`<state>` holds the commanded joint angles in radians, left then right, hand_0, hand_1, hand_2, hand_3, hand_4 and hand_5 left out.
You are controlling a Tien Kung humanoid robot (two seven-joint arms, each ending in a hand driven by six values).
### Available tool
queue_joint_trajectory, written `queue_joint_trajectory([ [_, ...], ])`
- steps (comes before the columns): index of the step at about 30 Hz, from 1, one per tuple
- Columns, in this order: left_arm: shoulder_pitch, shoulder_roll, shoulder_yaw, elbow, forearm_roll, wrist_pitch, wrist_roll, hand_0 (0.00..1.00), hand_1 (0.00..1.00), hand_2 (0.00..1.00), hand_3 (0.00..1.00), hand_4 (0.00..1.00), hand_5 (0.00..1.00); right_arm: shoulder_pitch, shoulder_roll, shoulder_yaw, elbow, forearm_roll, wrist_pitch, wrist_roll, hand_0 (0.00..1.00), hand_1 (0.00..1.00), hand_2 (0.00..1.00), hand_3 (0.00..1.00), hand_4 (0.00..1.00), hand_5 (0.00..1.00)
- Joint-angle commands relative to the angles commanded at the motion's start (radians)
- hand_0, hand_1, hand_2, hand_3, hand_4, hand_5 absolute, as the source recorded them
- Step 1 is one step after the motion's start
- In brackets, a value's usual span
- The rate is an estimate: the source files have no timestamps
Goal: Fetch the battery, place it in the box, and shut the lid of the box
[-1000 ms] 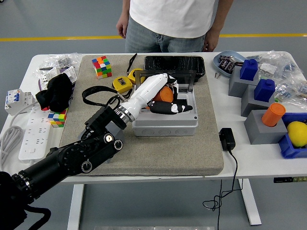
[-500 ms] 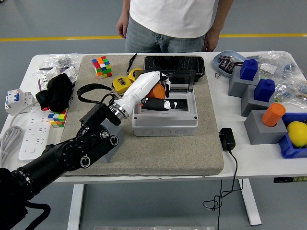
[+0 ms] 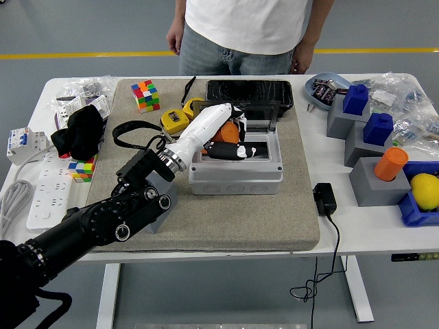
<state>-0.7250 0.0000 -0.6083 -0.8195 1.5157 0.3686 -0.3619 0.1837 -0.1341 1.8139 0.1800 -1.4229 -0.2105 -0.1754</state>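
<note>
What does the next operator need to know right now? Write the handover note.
Left hand: over the open box, fingers shut on the orange battery, at the box's far-left corner.
Right hand: out of view.
Lid: hinged back behind the box, open.
A person stands at the far side, hands off the table.
Done: battery fetched, brought to the box.
Left: release it inside, withdraw, close the lid.
</note>
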Motion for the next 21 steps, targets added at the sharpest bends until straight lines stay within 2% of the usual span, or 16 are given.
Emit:
queue_joint_trajectory([
  [1,0.0,0.0,0.005,0.0,-0.011,-0.003,0.0,0.07,0.002,0.032,0.037,0.998,0.565,0.0,0.0,-0.001,0.0,0.001,0.0,0.0,0.872,0.855,0.811,0.8,0.998,0.981],
  [6,-0.002,0.0,0.015,0.001,-0.037,-0.015,0.003,0.07,0.002,0.032,0.037,0.998,0.565,0.001,-0.001,-0.008,0.0,0.006,0.0,0.001,0.872,0.855,0.811,0.8,0.998,0.981],
  [7,-0.003,0.0,0.015,0.002,-0.037,-0.016,0.004,0.103,0.042,0.074,0.087,0.998,0.575,0.001,-0.001,-0.009,0.0,0.007,0.0,0.001,0.872,0.854,0.81,0.8,0.998,0.979],
  [12,-0.005,0.0,0.015,0.004,-0.04,-0.024,0.004,0.103,0.042,0.074,0.087,0.998,0.575,0.003,-0.001,-0.012,0.0,0.008,0.0,0.0,0.872,0.854,0.81,0.8,0.998,0.979],
  [13,-0.005,0.0,0.015,0.004,-0.04,-0.027,0.005,0.142,0.099,0.131,0.152,0.998,0.595,0.003,-0.001,-0.011,0.0,0.007,0.0,0.0,0.872,0.854,0.81,0.8,0.998,0.977],
  [18,-0.004,0.0,0.015,0.006,-0.042,-0.038,0.008,0.142,0.099,0.131,0.152,0.998,0.595,0.004,-0.001,-0.011,0.0,0.007,-0.001,-0.001,0.872,0.854,0.81,0.8,0.998,0.977],
  [19,-0.004,0.0,0.016,0.006,-0.043,-0.041,0.008,0.162,0.265,0.229,0.289,0.998,0.595,0.004,-0.001,-0.012,0.0,0.008,-0.001,-0.001,0.872,0.853,0.811,0.801,0.998,0.975],
  [21,-0.003,0.0,0.016,0.005,-0.042,-0.046,0.008,0.162,0.265,0.229,0.289,0.998,0.595,0.004,-0.001,-0.014,0.0,0.009,-0.001,0.0,0.872,0.853,0.811,0.801,0.998,0.975],
])
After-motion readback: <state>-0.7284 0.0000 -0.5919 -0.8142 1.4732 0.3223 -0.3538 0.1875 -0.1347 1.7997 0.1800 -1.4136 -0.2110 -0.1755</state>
